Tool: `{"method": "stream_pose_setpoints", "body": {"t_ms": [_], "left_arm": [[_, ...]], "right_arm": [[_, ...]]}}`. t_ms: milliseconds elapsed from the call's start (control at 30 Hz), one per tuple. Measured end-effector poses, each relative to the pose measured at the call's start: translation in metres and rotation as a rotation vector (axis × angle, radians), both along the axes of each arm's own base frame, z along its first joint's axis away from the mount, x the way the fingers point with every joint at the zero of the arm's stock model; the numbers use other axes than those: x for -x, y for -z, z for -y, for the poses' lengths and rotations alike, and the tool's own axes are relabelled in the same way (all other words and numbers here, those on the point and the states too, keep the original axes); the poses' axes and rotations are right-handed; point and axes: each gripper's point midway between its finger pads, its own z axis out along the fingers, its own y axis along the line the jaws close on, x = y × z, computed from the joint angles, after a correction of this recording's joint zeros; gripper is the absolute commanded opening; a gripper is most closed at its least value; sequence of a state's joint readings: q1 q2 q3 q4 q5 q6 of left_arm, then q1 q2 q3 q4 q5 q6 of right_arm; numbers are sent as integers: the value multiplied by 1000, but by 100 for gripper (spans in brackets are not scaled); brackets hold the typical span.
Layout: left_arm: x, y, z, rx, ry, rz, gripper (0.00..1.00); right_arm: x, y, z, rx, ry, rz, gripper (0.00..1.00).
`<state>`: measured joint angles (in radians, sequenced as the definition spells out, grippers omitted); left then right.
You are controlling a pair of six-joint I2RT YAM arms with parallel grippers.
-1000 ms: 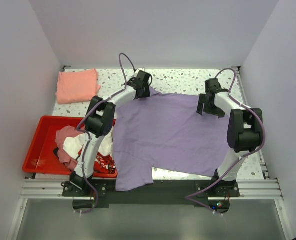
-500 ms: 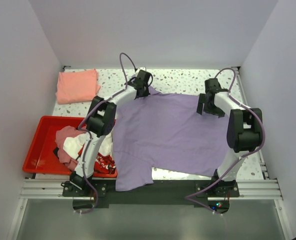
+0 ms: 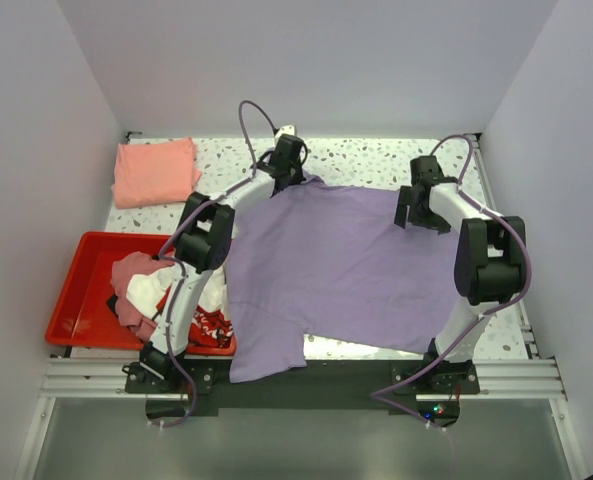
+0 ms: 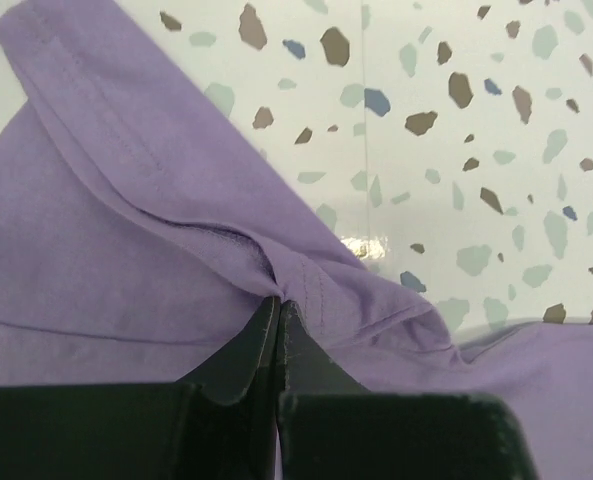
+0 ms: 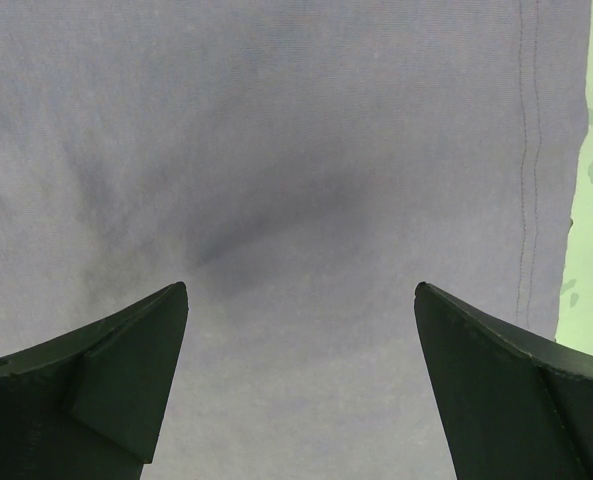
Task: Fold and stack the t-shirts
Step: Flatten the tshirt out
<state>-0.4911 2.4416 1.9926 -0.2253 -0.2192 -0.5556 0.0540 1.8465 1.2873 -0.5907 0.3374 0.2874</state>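
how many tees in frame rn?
4: lavender t-shirt spread mid-table, salmon t-shirt folded far-left, dusty pink t-shirt and white red-print t-shirt heaped in the red tray. Heap may hide more.

readable text: none | nearest candidate: red print on the white t-shirt (image 3: 204, 320) in the red tray (image 3: 76, 300) — too small to make out | labels, brands, numbers: none legible

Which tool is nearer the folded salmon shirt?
Left. The left tool, shut on the far edge of the purple shirt, lies right of the salmon shirt; the right tool hangs open farther right.
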Motion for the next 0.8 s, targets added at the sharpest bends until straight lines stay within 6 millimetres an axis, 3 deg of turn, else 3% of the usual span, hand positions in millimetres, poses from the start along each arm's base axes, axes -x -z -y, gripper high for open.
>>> {"method": "stream_pose_setpoints", "body": {"t_ms": [233,333,367,500,633,667,800], "left_arm": [[-24,-22,16,46,33,104,0],[-38,-25,26,71,57,168,46],[-43,-23,29,74,64,184,70],[-58,-16,43,110,98,239,73],[-59,-8,49,111,141,251,89],[-60,-8,49,105,147,256,98],[-54,-19,44,88,158,283,100]], "right_arm": [[0,-1,2,11,5,1,99],[0,-1,2,11,4,0,99],[0,-1,2,11,4,0,99],[0,-1,2,12,4,0,99],[0,-1,2,11,4,0,99],[0,-1,2,11,4,1,99],[0,-1,2,10,4,1,99]]}}
